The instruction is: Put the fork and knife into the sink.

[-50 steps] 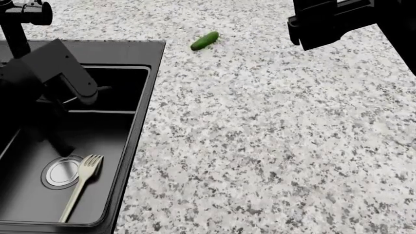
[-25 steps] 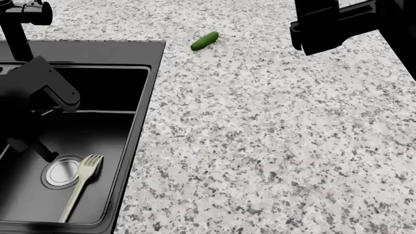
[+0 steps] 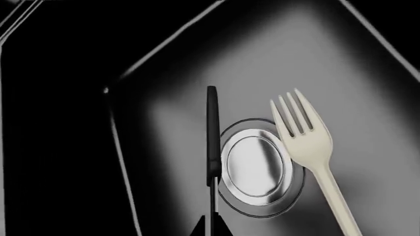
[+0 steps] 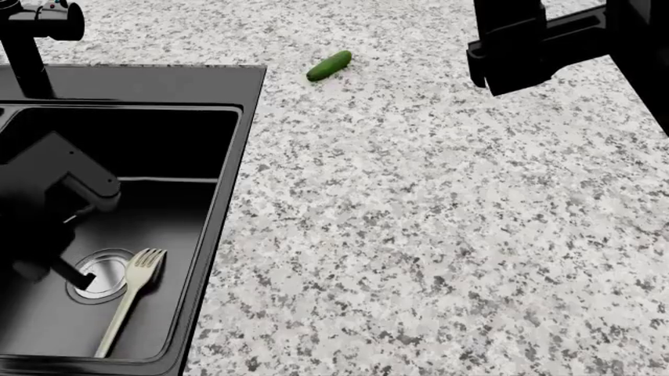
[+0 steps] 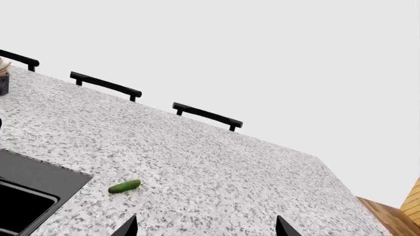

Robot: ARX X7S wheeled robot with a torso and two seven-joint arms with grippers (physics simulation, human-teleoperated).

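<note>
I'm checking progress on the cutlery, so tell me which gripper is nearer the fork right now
Left. The left gripper is down in the sink basin right beside the fork; the right gripper hangs over the far counter, well away.

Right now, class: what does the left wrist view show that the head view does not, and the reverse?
Only the left wrist view: the knife close up, seen edge-on, a slim black handle beside the drain; the left tool's tips appear to pinch its thin end at the frame's edge. In the head view its dark handle shows below the gripper.
Only the head view: the cucumber, the counter and the faucet.
Both: the knife's handle, and the fork lying in the sink, tines by the drain.
</note>
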